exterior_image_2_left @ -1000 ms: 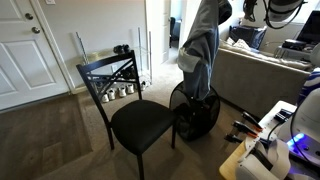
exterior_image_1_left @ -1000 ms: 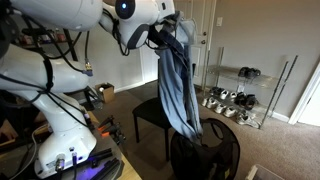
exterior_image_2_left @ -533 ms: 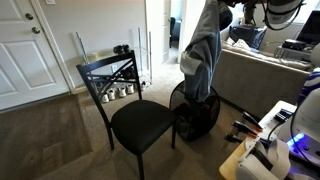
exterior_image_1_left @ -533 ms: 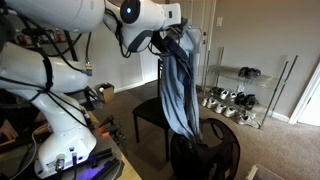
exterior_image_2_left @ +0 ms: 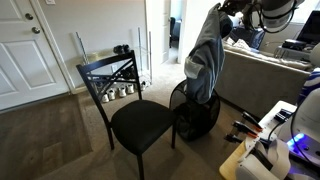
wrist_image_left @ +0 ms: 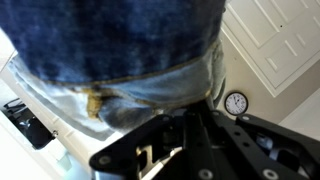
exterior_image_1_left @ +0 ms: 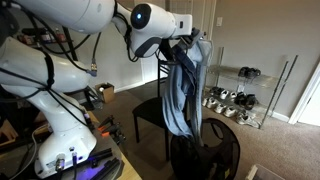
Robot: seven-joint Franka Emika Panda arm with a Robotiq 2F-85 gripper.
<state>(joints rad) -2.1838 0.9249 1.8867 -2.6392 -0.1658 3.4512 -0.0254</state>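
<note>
The gripper has its fingers pressed together and pinches the top of a pair of blue jeans. In the wrist view the denim bunches right against the fingers and hides their tips. The lifting is done: in both exterior views the jeans hang free, high off the floor, held at one end only, with the legs drooping straight down. Their lower end hangs over the black round basket, about level with its rim; whether the cloth dips inside or touches the rim cannot be told. The basket stands on the floor just beside the front corner of the black chair, whose seat is bare. What is left, judging from this, is the setting down, as the jeans rest on nothing yet, neither on the chair seat nor down in the basket, and the pinch has not been let go. A shoe rack stands against the far wall and a couch behind the basket, both well apart from the jeans.
</note>
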